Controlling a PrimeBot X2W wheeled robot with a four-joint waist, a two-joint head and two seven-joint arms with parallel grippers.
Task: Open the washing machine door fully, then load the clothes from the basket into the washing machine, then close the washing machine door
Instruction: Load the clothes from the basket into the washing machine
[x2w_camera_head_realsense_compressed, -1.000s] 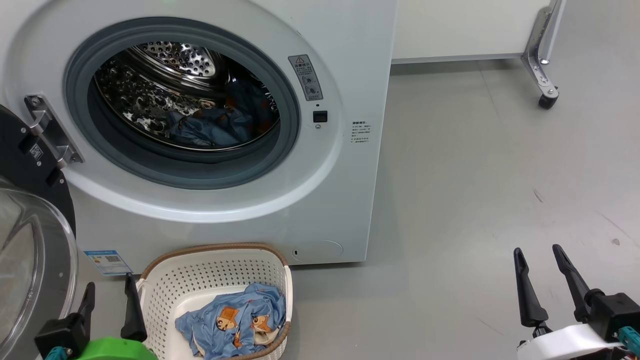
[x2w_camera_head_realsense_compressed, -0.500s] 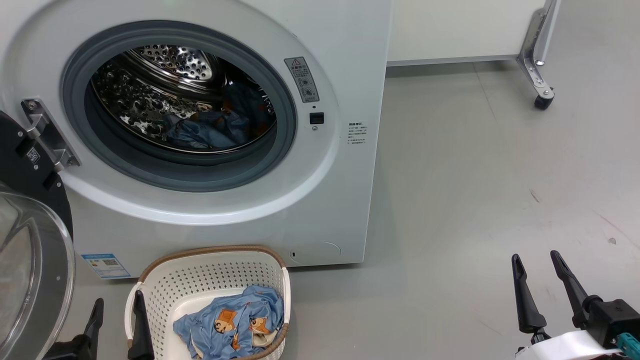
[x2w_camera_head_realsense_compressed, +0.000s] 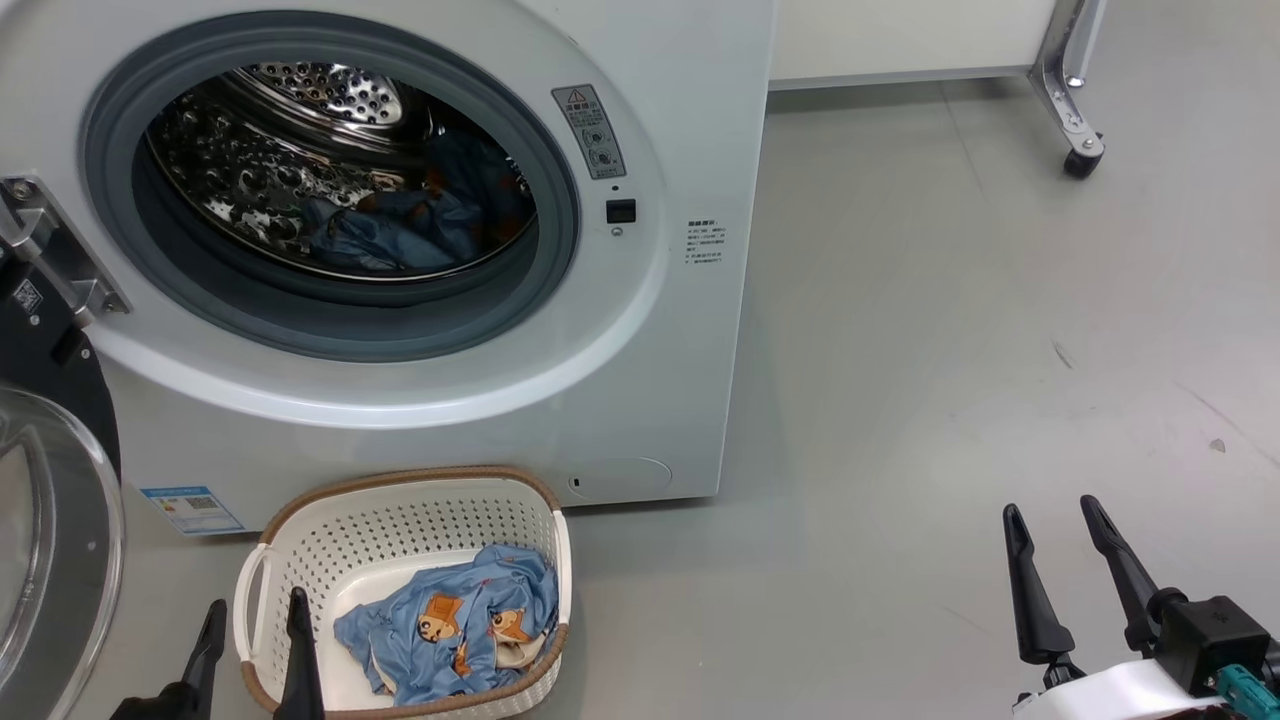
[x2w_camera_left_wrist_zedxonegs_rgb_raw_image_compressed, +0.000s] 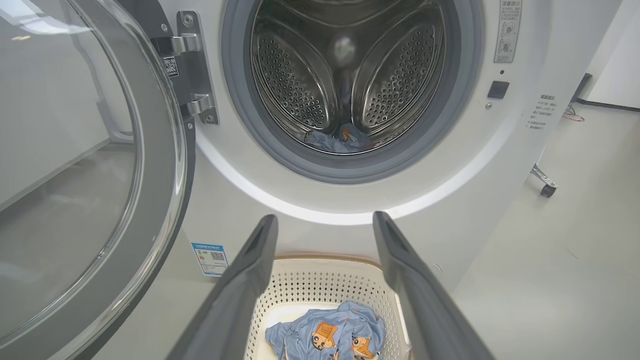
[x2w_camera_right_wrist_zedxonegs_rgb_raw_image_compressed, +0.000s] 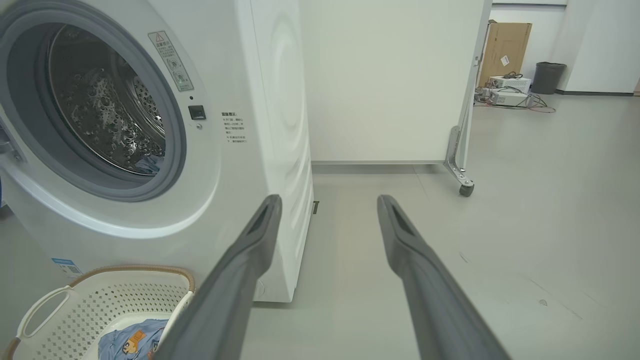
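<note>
On the grey floor (x2w_camera_head_realsense_compressed: 950, 350), 1 white front-loading washing machine (x2w_camera_head_realsense_compressed: 690, 100) is standing with its mouth facing the robot. Its grey rubber gasket (x2w_camera_head_realsense_compressed: 560, 250) is ringing a perforated steel drum (x2w_camera_head_realsense_compressed: 250, 180), and 1 heap of blue fabric (x2w_camera_head_realsense_compressed: 400, 240) is lying low inside that drum.

1 washing machine door (x2w_camera_head_realsense_compressed: 45, 560), black-rimmed with a bulging glass bowl, is hanging wide open on a metal hinge (x2w_camera_head_realsense_compressed: 60, 250) at the machine's left side, clear of the mouth.

1 castered metal leg (x2w_camera_head_realsense_compressed: 1075, 120) is carrying a white panel behind and to the right of the machine.

1 cream perforated basket (x2w_camera_head_realsense_compressed: 400, 490) with a brown rim is sitting on the floor just in front of the machine, below the mouth. Light blue clothes (x2w_camera_head_realsense_compressed: 450, 630) printed with orange-brown cartoon figures are lying bunched in its right half.

1 right gripper (x2w_camera_head_realsense_compressed: 1051, 508) is hovering over bare floor, well apart from the basket, its 2 fingers spread and holding nothing.

1 left gripper (x2w_camera_head_realsense_compressed: 256, 605) is hanging at the basket's left end. Its 2 fingers are parted and empty, and in the head view they are showing on either side of the white handle (x2w_camera_head_realsense_compressed: 240, 600).

1 blue label sticker (x2w_camera_head_realsense_compressed: 190, 508) is showing at the machine's lower left front.
</note>
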